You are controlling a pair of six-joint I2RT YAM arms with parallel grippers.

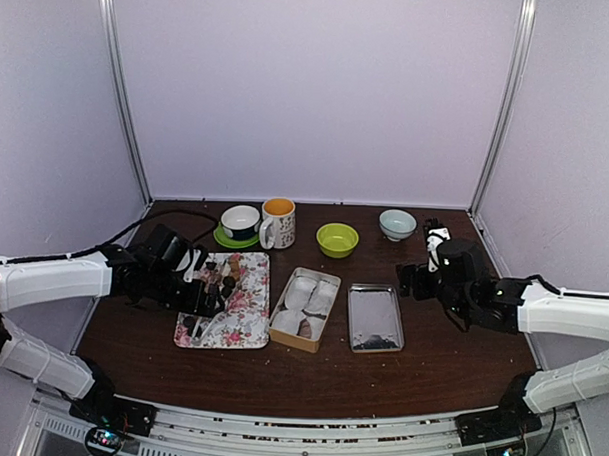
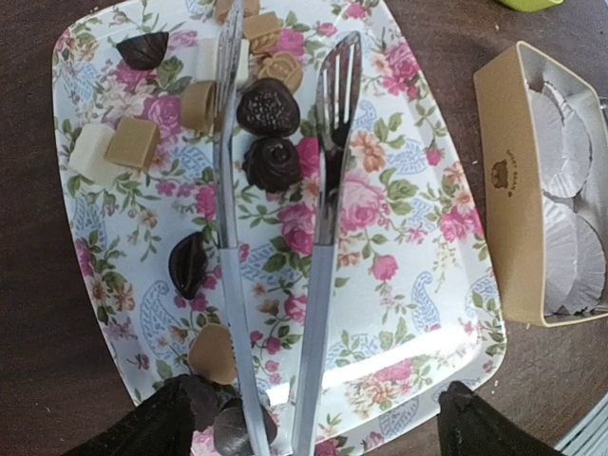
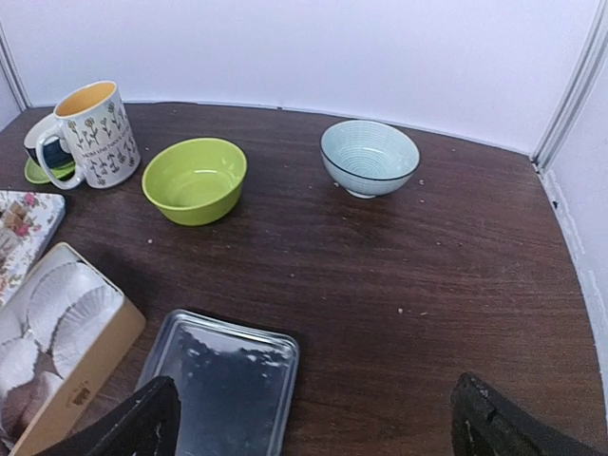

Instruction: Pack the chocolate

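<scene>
Several chocolates (image 2: 269,107), dark brown, tan and white, lie on a floral tray (image 2: 408,266) at the table's left, which also shows in the top view (image 1: 243,321). Slim silver tongs (image 2: 323,209) lie along the tray, their tips on either side of two dark pieces (image 2: 273,161). My left gripper (image 2: 313,432) hovers over the tray's near end (image 1: 210,285). Its fingers are spread wide to either side of the tongs' handle end and do not touch it. My right gripper (image 3: 328,427) is open and empty, well above the table at the right (image 1: 411,280).
A tan tin (image 1: 304,306) lined with white paper cups (image 2: 570,133) stands right of the tray. A silver lid (image 3: 223,380) lies beside it. At the back are a cup on a green saucer (image 1: 240,224), a mug (image 3: 93,133), a green bowl (image 3: 195,179) and a pale blue bowl (image 3: 369,157).
</scene>
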